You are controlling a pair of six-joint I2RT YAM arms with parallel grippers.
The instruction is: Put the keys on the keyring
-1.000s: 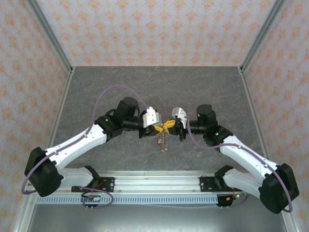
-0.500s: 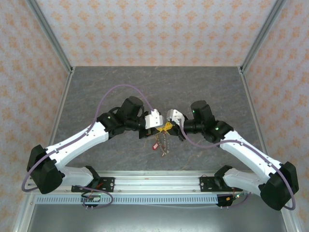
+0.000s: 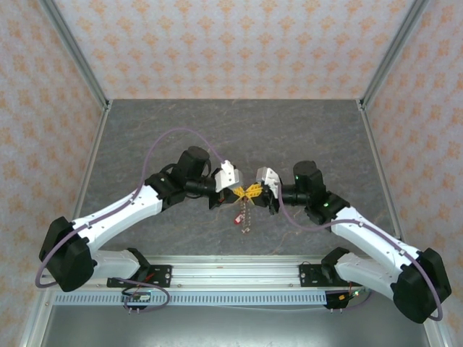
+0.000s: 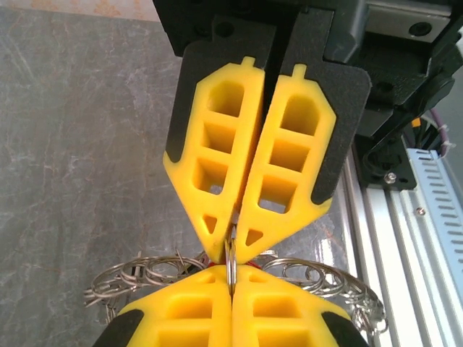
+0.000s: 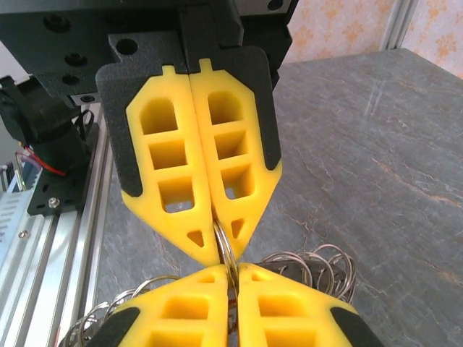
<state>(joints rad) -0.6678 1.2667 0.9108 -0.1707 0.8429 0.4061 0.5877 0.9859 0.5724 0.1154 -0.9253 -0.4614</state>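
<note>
Overhead wide; wrist cameras close, facing each other.

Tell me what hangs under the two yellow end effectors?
A looped metal chain with a red tag dangles there. The left end effector and right end effector both pinch a thin ring; it is visible between their fingertips.

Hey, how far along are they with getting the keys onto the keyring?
Done: the chain-like keyring hangs between the arms, a red tag beside it. In hand: left gripper and right gripper both pinch one thin ring, tip to tip. Left: I can't tell whether any key is threaded, so threading likely remains.
</note>
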